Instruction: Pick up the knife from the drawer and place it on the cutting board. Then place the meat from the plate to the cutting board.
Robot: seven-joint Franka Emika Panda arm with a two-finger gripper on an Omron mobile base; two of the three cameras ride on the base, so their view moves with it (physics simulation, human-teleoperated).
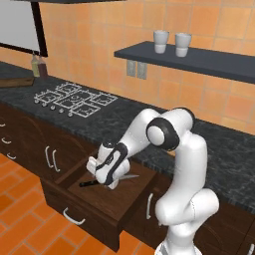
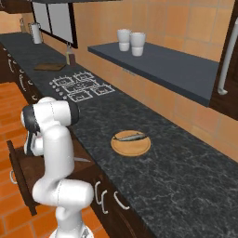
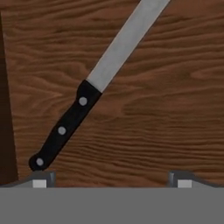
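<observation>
Gripper over the knife in the open drawer

The gripper (image 3: pixel 112 177), jaws wide apart and holding nothing, hangs above the knife (image 3: pixel 87 100), which lies flat on the floor of the drawer (image 1: pixel 107 199).

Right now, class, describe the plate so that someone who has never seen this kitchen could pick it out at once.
Start at the long dark speckled counter and look right of the stove grates, below the grey wall shelf. There sits the plate, round, shallow and light tan. It alone carries a slim silver-grey fish, unlike the dark rectangular board far along the counter.
</observation>
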